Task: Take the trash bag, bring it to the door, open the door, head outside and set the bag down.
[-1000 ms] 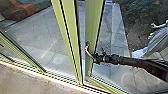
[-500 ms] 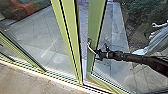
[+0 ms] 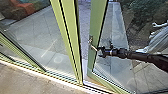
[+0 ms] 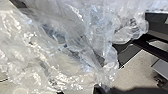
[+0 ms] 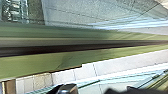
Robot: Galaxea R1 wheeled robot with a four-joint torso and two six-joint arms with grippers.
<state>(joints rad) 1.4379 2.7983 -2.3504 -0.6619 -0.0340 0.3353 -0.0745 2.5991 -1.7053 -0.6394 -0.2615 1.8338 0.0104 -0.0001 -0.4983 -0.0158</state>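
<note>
Head view: glass door (image 3: 96,27) ajar, right gripper (image 3: 99,51) by lever handle (image 3: 93,46); I'd push smoothly. Can't tell its grip.

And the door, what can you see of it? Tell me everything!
The door has a green frame around see-through glass. It stands partly open, leaving a gap beside another green post. A shiny, bent, metal-looking handle sits on the frame. The right gripper is close by the handle's end; I can't tell whether they touch.
</note>
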